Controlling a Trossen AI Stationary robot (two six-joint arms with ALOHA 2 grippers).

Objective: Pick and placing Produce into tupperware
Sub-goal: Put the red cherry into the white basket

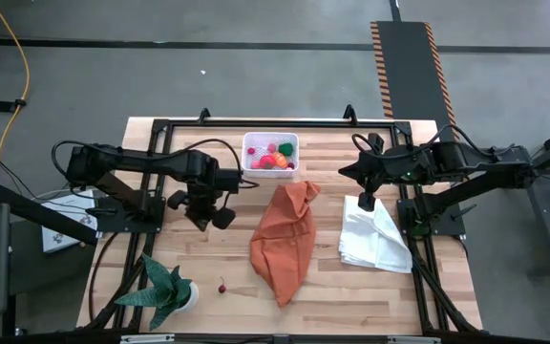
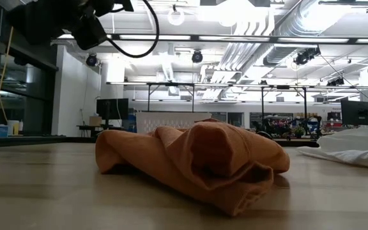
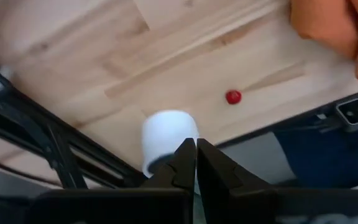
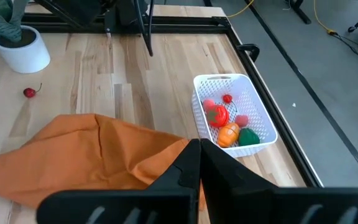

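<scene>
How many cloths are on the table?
2. The orange cloth lies crumpled mid-table, below the tupperware. The white cloth lies to its right, under the right arm.

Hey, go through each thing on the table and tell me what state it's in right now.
White perforated plastic tub: upright, lidless, holding produce.
Small red cherry: loose on table, outside tub.
Orange cloth: crumpled.
White cloth: loosely folded.
Left end effector: shut, empty.
Right end effector: shut, empty.

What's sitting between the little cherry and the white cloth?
The orange cloth, crumpled on the table, lies between the cherry and the white cloth. The high view shows this best.
</scene>
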